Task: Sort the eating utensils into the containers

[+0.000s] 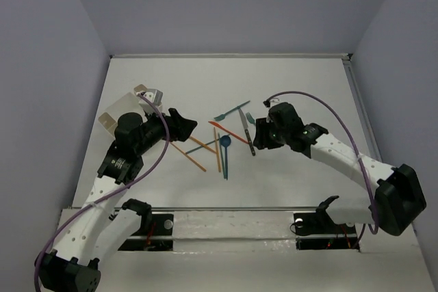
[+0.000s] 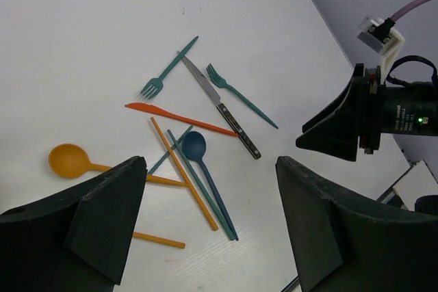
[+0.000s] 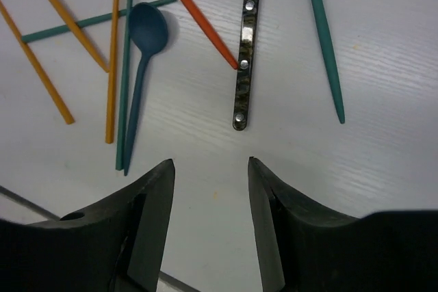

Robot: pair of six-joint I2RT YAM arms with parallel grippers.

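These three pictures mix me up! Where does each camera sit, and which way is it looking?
Top camera: up high behind the arms, looking down at the table; left arm and right arm both show.
Left wrist camera: on the left arm, looking across the cutlery toward the right arm; left jaws open at the bottom.
Right wrist camera: on the right arm, looking down close at the knife handle; right jaws open at the bottom.
Shared: all three show the blue spoon and knife.

No readable text, label, brand or number shows anywhere.
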